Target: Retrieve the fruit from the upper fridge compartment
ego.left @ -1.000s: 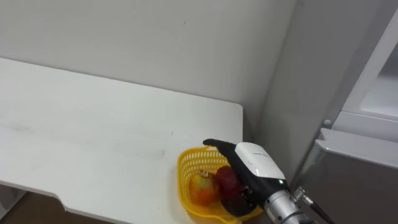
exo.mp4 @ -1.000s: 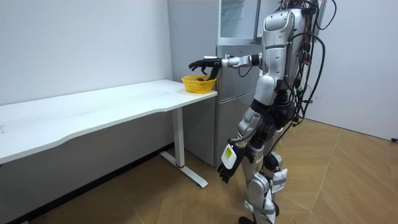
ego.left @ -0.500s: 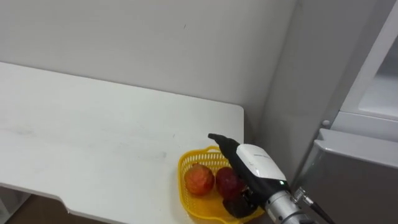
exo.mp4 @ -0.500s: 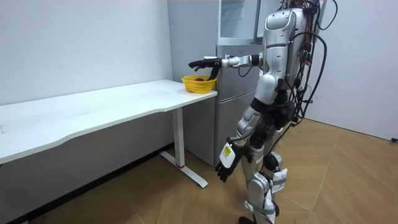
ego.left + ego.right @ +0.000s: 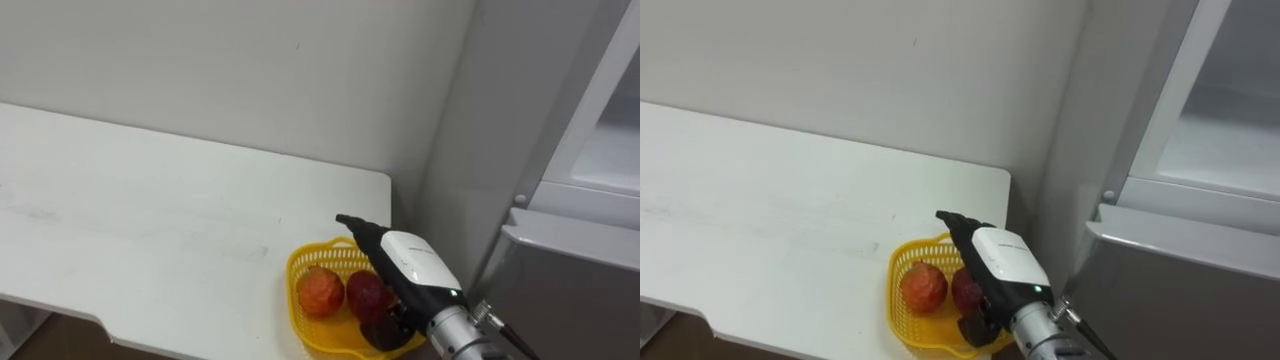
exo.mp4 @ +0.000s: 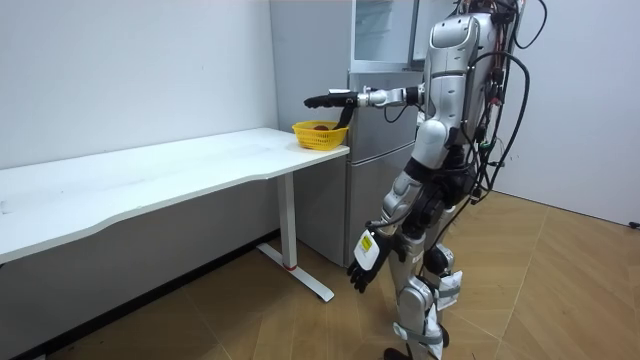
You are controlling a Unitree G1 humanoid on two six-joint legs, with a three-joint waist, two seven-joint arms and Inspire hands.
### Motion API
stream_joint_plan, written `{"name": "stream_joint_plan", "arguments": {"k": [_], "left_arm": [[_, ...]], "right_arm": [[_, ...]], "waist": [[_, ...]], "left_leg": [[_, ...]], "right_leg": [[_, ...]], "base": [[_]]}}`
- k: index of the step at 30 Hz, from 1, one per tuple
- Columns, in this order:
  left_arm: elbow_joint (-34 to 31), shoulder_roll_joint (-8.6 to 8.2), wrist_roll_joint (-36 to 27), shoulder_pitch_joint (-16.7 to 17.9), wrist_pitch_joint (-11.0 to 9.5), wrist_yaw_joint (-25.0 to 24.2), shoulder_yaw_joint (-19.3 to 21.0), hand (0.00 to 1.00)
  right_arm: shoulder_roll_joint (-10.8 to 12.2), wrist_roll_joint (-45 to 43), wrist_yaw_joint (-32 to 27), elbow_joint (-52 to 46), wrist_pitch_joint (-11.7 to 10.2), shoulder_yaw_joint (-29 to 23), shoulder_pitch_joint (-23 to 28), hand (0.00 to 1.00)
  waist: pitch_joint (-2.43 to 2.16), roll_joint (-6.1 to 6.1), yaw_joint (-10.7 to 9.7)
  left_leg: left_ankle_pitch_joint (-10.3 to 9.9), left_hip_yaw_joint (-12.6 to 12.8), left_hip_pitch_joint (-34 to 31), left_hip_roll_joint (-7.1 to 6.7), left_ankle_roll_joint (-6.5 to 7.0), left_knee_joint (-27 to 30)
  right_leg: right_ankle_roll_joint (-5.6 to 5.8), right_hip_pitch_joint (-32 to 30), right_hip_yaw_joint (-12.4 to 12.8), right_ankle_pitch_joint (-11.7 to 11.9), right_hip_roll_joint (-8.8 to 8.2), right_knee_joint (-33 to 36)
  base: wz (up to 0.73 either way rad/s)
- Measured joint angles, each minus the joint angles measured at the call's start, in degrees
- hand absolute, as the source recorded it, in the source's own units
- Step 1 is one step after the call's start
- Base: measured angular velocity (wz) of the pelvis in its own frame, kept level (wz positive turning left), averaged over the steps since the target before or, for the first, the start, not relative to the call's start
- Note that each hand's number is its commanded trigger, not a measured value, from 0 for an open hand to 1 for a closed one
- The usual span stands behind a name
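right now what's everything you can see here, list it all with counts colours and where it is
table: 1, white, against the wall, running to the robot's left
basket: 1, yellow, on the table's end nearest the fridge
fruits: 2 in the basket, an orange-red one on the left, a dark red one touching it on the right
fridge: 1, grey, right of the table, pale upper compartment above its grey lower front
wall: white, behind the table
floor: wooden, brown
right hand: white and black, fingers straight, above the basket's right side
left hand: hanging relaxed beside the robot's thigh
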Motion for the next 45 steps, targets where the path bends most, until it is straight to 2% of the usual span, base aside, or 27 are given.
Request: {"name": "stream_joint_plan", "arguments": {"k": [7,11,17,24,29,32,34,35,38,39,40,45], "left_arm": [[0.68,0.02,-0.3,0.64,-0.26,0.33,0.08,0.0],[2.33,-0.25,-0.05,0.28,-0.47,1.93,0.25,0.0],[2.89,-1.47,-0.03,0.35,-0.87,2.72,0.48,0.0],[3.4,-1.51,0.02,0.27,-2.33,2.84,0.52,0.0],[4.71,-1.55,0.1,0.48,-2.52,3.16,0.92,0.0],[4.69,-1.65,0.05,0.5,-2.55,4.01,0.96,0.0],[4.65,-1.71,0.07,0.62,-2.76,4.03,1.63,0.0],[4.66,-1.97,0.03,0.8,-3.02,4.08,2.91,0.0],[5.05,-2.18,-0.14,1.09,-3.75,4.92,3.38,0.0],[5.25,-2.21,-0.19,1.1,-3.82,5.27,3.28,0.0],[5.26,-2.24,-0.18,1.15,-3.83,5.45,3.26,0.0],[6.74,-2.36,-0.01,2.99,-4.23,7.01,3.28,0.0]], "right_arm": [[0.21,1.89,-0.09,-8.01,-0.97,-0.99,0.02,0.0],[0.48,2.95,-0.46,-12.2,-3.01,-4.71,-0.06,0.0],[0.65,2.48,-1.66,-18.14,-3.4,-7.21,0.0,0.0],[0.85,5.03,-4.69,-25.11,-6.6,-8.24,0.28,0.0],[1.85,6.31,-5.65,-31.59,-7.13,-9.61,0.29,0.0],[2.2,10.34,-6.19,-35.12,-7.86,-10.67,0.41,0.0],[2.25,11.88,-6.78,-36.53,-8.87,-12.42,1.81,0.0],[2.15,11.8,-7.61,-37.5,-9.28,-14.06,3.18,0.0],[2.19,11.78,-11.35,-39.03,-10.19,-17.62,5.79,0.0],[2.18,11.62,-13.03,-39.51,-10.33,-18.62,6.59,0.0],[2.19,11.62,-13.85,-39.88,-10.42,-19.09,7.22,0.0],[2.17,11.33,-20.48,-40.97,-12.68,-22.69,11.77,0.0]], "waist": [[0.25,0.36,-1.28],[0.27,0.38,-1.48],[0.44,0.65,-1.79],[0.39,0.68,-2.08],[0.28,0.98,-3.15],[0.18,1.24,-3.38],[0.0,1.8,-4.35],[-0.41,1.81,-4.79],[-0.53,2.39,-6.16],[-0.34,2.78,-6.6],[-0.5,2.69,-6.81],[-0.6,3.41,-9.35]], "left_leg": [[0.0,-0.57,0.84,-0.04,0.0,-0.08],[-0.02,0.01,1.06,0.07,0.0,-0.21],[-0.03,0.63,1.12,0.16,-0.01,-0.45],[-0.03,1.34,1.91,0.3,-0.01,-1.17],[-0.02,1.55,2.03,0.28,-0.01,-1.15],[-0.02,2.57,2.54,0.39,-0.01,-1.15],[-0.02,2.6,2.82,0.5,-0.01,-1.17],[-0.02,2.6,2.89,0.51,-0.01,-1.21],[-0.02,2.61,3.02,0.48,-0.01,-1.23],[-0.03,2.77,3.03,0.48,-0.01,-1.23],[-0.03,2.94,3.04,0.51,-0.02,-1.23],[-0.07,4.41,3.65,0.65,-0.08,-1.47]], "right_leg": [[0.0,1.03,-0.12,0.0,0.06,-0.21],[0.0,0.94,0.13,0.0,0.08,-0.01],[0.0,0.5,0.77,0.0,0.23,0.24],[0.0,0.63,1.6,0.0,0.31,0.23],[0.0,0.54,2.15,0.0,0.37,0.05],[0.0,0.64,3.07,0.0,0.34,-0.11],[0.0,1.02,3.15,0.0,0.34,-0.12],[0.0,1.2,3.2,0.0,0.33,-0.09],[0.0,1.39,3.25,0.0,0.29,-0.02],[0.0,1.28,3.51,0.0,0.35,0.03],[0.0,1.14,3.82,0.0,0.43,0.15],[-0.11,0.52,5.81,0.07,1.15,1.08]], "base": [[0.04],[-0.07],[-0.05],[-0.04],[-0.02],[-0.13],[0.0],[0.0],[0.0],[-0.06],[-0.16],[-0.15]]}}
